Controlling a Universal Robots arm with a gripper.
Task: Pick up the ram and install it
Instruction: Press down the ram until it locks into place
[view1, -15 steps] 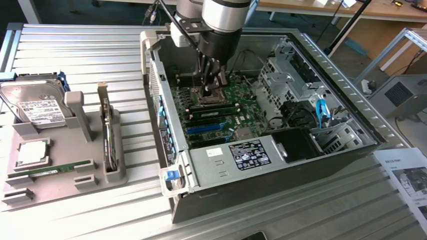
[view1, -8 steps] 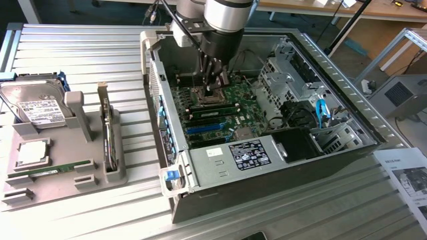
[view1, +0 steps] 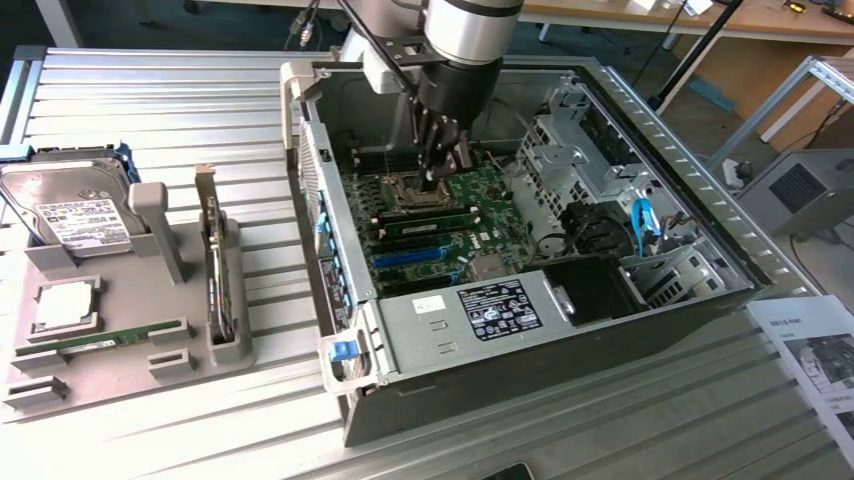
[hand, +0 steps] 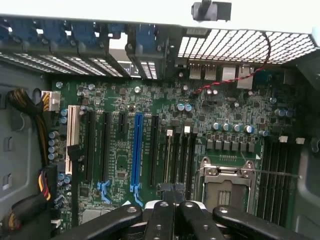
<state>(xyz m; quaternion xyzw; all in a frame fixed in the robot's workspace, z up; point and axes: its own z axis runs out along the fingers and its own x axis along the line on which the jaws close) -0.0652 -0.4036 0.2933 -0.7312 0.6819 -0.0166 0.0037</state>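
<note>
The ram (view1: 100, 340), a long thin green stick, lies flat near the front of the grey holder tray (view1: 200, 365) at the exterior view's left. My gripper (view1: 438, 183) is far from it, lowered inside the open computer case (view1: 667, 150). Its tips hang just above the motherboard, beside the processor socket (view1: 404, 190). The wrist view looks along the board: the gripper (hand: 173, 189) is shut with its fingers (hand: 160, 215) pressed together, over the black memory slots (hand: 180, 155) next to the socket (hand: 225, 192). I see nothing between the fingers.
The tray also holds a hard drive (view1: 74, 215), a square silver processor chip (view1: 64, 305) and an upright expansion card (view1: 214, 260). Inside the case are a power supply (view1: 467, 315), drive cages (view1: 587, 150) and cables (hand: 42, 145). A paper sheet (view1: 814, 350) lies at the right.
</note>
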